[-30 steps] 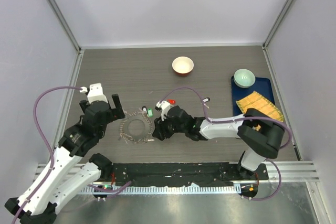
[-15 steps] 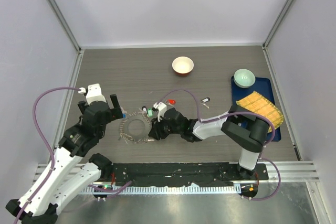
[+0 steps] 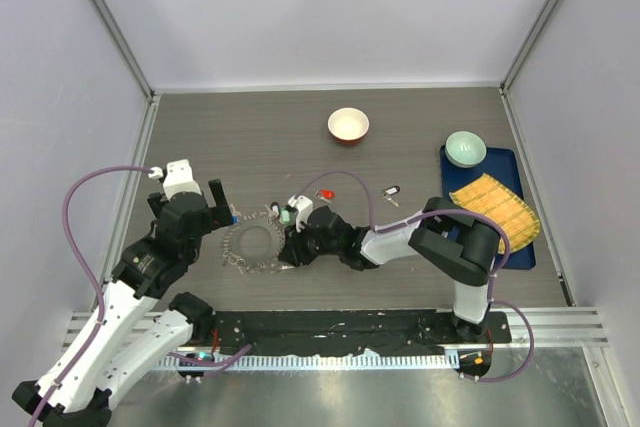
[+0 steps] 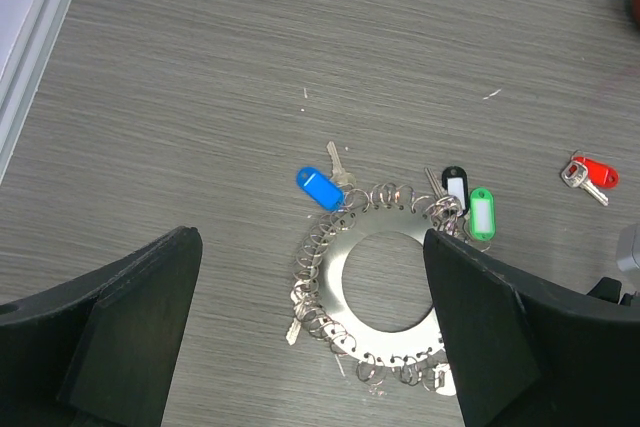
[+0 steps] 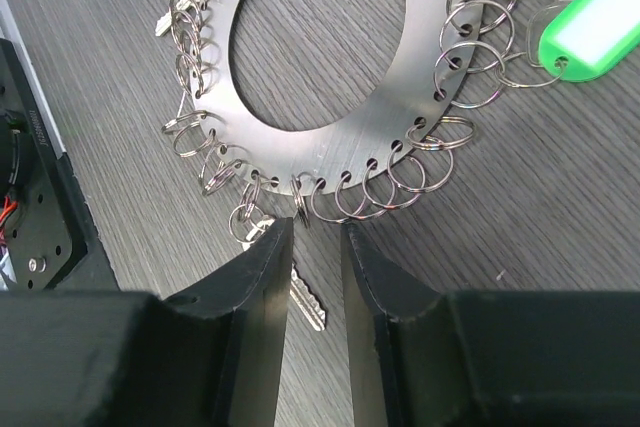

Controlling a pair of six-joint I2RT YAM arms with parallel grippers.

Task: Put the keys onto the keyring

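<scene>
The keyring (image 3: 240, 244) is a flat grey metal ring fringed with small split rings, lying left of the table centre, toward the front. Blue (image 4: 320, 188), black (image 4: 455, 187) and green (image 4: 481, 212) tagged keys lie at the keyring's (image 4: 333, 297) far edge. A red key (image 3: 325, 193) and another black key (image 3: 391, 191) lie loose farther right. My left gripper (image 4: 309, 235) hovers wide open above the ring. My right gripper (image 5: 318, 222) sits at the near rim of the keyring (image 5: 390, 127), jaws narrowly apart around one split ring. A plain silver key (image 5: 308, 302) lies under its left finger.
A red-and-cream bowl (image 3: 348, 125) stands at the back centre. At the right, a blue tray (image 3: 505, 162) carries a pale green bowl (image 3: 465, 148) and a yellow cloth (image 3: 495, 202). Grey walls enclose the table on three sides.
My right gripper has slid left to the keyring's near rim and its jaws have narrowed. The left gripper has stayed open, barely shifting.
</scene>
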